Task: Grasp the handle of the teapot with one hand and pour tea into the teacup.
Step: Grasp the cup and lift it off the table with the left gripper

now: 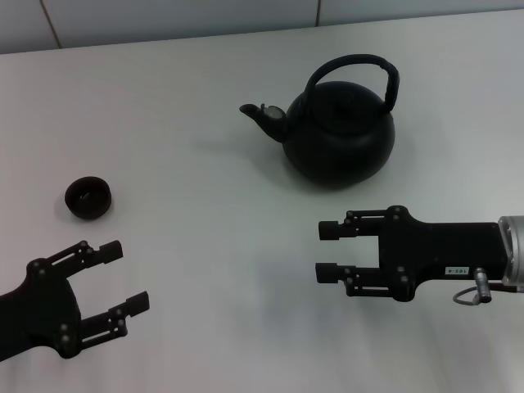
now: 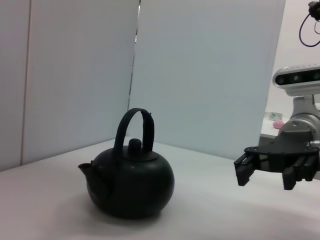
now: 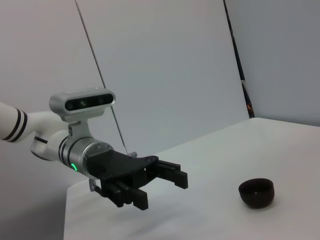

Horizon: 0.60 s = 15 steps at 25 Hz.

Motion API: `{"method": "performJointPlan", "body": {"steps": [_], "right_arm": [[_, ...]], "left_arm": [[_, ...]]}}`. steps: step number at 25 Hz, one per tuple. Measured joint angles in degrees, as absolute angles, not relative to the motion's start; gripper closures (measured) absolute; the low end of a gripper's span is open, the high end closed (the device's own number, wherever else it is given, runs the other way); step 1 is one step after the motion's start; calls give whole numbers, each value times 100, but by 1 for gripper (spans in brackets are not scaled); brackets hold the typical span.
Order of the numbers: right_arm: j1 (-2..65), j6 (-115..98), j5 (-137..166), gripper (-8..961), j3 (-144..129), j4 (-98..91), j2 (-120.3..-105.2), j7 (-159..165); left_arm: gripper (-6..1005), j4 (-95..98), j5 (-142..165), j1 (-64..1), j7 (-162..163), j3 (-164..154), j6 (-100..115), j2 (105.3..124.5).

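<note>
The left tool (image 1: pixel 115 278) waits spread apart, near the small teacup (image 1: pixel 88 198) on the tabletop (image 1: pixel 188 246). The teapot (image 1: pixel 337 135) sits farther back, spout toward the cup. The right tool (image 1: pixel 327 251), spread too, is closer to its handle (image 1: pixel 360 67).

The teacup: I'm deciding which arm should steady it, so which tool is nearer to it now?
Left. The left tool hangs open just in front of the teacup. The right tool, also open, is far off to its right, in front of the teapot.
</note>
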State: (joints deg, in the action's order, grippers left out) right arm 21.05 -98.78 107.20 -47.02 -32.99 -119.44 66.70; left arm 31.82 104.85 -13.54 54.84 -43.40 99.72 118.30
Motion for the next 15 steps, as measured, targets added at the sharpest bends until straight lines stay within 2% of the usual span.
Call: {"method": "performJointPlan", "body": {"steps": [15], "right_arm": [[2228, -9875, 10696, 346, -4694, -3241, -11962, 6661]], "left_arm": [[218, 2518, 9894, -1472, 4831, -3981, 9014, 11859]]}}
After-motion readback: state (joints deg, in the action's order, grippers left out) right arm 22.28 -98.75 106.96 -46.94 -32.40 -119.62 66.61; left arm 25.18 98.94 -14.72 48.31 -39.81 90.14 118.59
